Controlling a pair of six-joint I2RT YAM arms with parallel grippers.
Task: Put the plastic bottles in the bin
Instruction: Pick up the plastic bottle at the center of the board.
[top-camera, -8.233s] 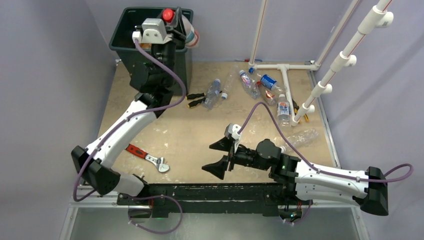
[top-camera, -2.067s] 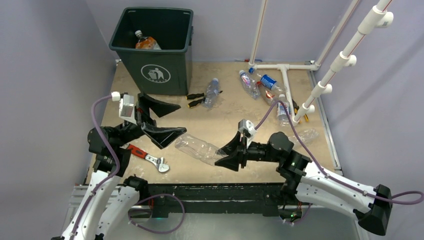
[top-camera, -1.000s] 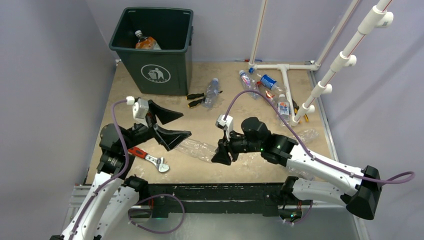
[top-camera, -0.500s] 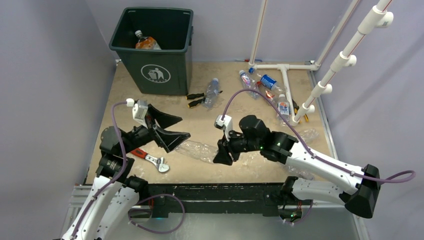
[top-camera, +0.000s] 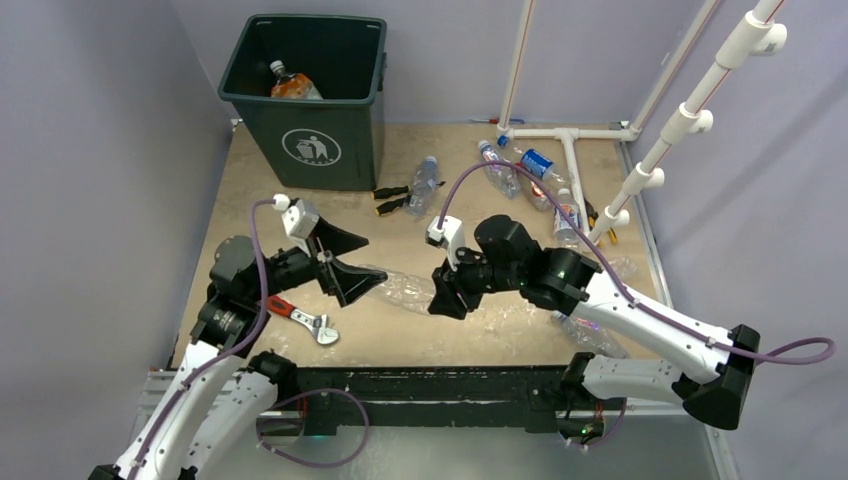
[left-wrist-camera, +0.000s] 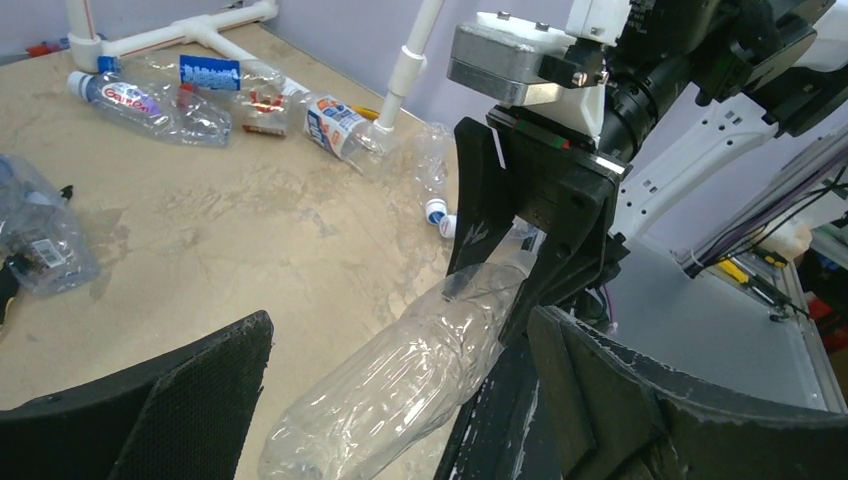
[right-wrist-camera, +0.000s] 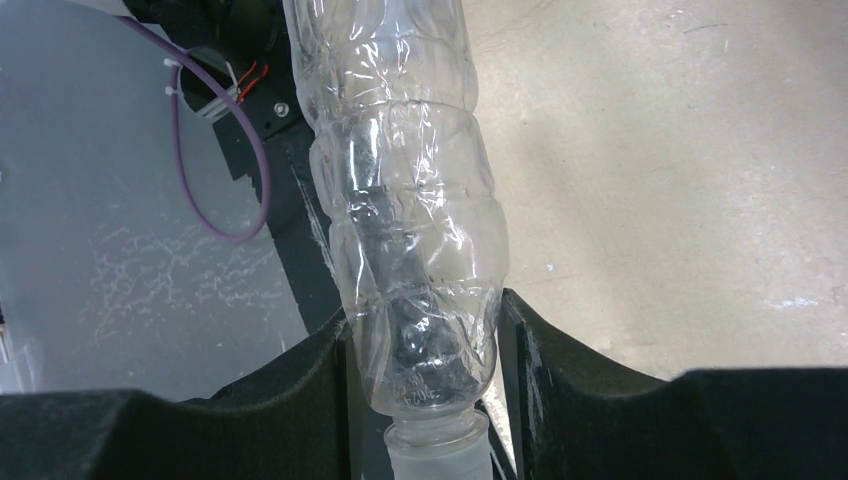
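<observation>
One clear bottle (right-wrist-camera: 405, 200), shoulder between right fingers (right-wrist-camera: 590, 400)

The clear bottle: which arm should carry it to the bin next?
Probably left. The left gripper is open above the bottle's free end, and the bin stands on the left. The right gripper grips the neck end, farther from the bin.

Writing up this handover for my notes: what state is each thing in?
clear bottle, crumpled, gripped near its neck by the right hand
right hand, shut on the clear bottle
left hand, open, the bottle's base below its fingers
bin, upright, holding an orange-labelled bottle
wrench, lying flat, untouched
</observation>
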